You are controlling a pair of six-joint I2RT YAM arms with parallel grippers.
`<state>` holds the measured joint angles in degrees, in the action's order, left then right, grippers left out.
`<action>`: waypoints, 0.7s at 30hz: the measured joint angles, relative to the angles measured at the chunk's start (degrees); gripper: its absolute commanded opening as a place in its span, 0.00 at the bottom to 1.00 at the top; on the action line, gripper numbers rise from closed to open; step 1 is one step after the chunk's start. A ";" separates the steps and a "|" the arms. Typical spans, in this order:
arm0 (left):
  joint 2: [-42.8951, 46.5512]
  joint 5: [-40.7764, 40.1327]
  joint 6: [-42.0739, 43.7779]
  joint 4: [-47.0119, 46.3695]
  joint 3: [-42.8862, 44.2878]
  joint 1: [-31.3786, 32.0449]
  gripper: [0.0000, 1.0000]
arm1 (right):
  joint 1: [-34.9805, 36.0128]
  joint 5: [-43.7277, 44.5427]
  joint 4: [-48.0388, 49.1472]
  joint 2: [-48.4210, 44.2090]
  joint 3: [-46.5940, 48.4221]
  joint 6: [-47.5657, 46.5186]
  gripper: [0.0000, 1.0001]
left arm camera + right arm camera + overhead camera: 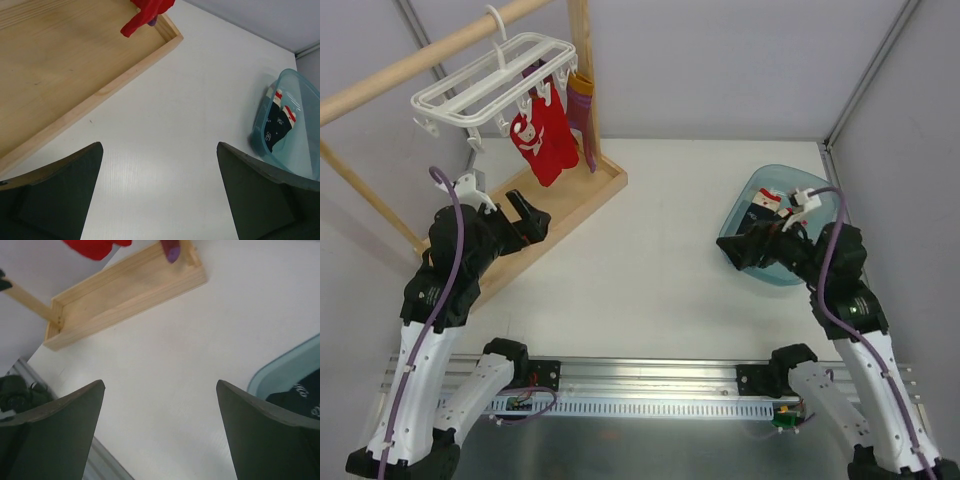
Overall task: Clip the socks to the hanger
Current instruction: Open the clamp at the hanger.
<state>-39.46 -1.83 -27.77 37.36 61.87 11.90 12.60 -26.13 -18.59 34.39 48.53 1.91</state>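
Left gripper (159,150) hangs over the tray's (588,200) edge toward the left side of the bench, jaws spread wide, nothing between them. Right gripper (160,387) sits at the tub's (772,272) near-left rim by the right edge, jaws also wide apart and empty. The socks (276,122) lie inside that tub, navy with red-and-white cuffs, untouched. Up in the far-left corner the hanger (490,85) hangs by its hook from the rod (410,65), red socks (548,140) clipped under it.
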 measured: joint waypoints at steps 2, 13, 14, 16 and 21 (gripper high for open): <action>-1.09 0.02 -0.39 -0.24 0.63 0.00 0.99 | 5.99 2.16 0.15 3.50 1.05 -1.79 1.00; 10.27 0.85 0.09 -4.35 -0.98 -0.02 0.99 | 23.65 7.72 6.45 26.80 11.56 -4.59 1.00; 11.91 -0.07 0.48 -4.92 -0.98 -0.02 0.99 | 25.44 8.63 6.64 28.94 13.27 -4.79 1.00; 14.21 -1.57 1.22 -6.38 -0.85 -0.02 0.99 | 29.11 10.58 7.58 33.46 16.68 -5.14 0.99; 14.78 -3.80 4.35 -10.45 2.08 -0.02 0.99 | 32.39 11.98 9.40 38.40 18.75 -4.13 0.97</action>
<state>-24.69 -5.63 -23.42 26.92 63.94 11.88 44.99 -14.15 -9.19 72.79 67.29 -2.22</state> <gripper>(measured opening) 0.992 0.981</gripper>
